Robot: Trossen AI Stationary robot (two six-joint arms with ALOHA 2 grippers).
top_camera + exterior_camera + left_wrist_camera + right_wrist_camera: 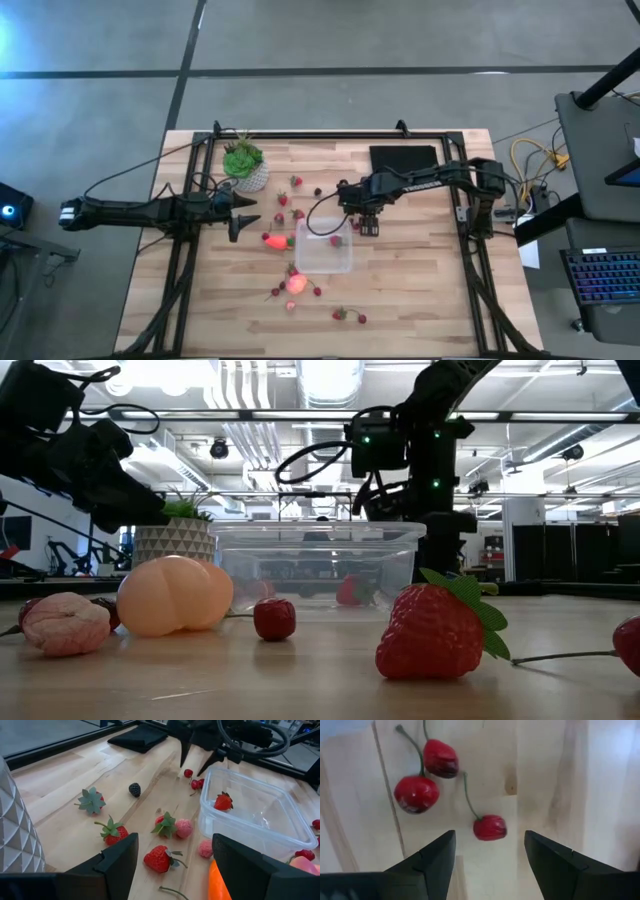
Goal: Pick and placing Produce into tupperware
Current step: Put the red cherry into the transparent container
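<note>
The tupperware [323, 255], a clear square container, stands mid-table with one strawberry [223, 801] in it. Beside its far right corner lie three red cherries [490, 827] on the wood. My right gripper [490, 837] hangs above them, pointing down and open; the nearest cherry sits below the gap, untouched. Strawberries [159, 858] and a dark berry [134, 789] are scattered left of the container. An orange carrot piece [277, 241] and a pink-red round fruit [297, 283] lie near it. My left gripper [247, 218] waits open at the left.
A green plant in a pale pot [245, 165] stands at the far left, just beyond my left gripper. A black pad [403, 158] lies at the far right. More berries [347, 315] sit toward the near edge. A black frame [330, 134] borders the table.
</note>
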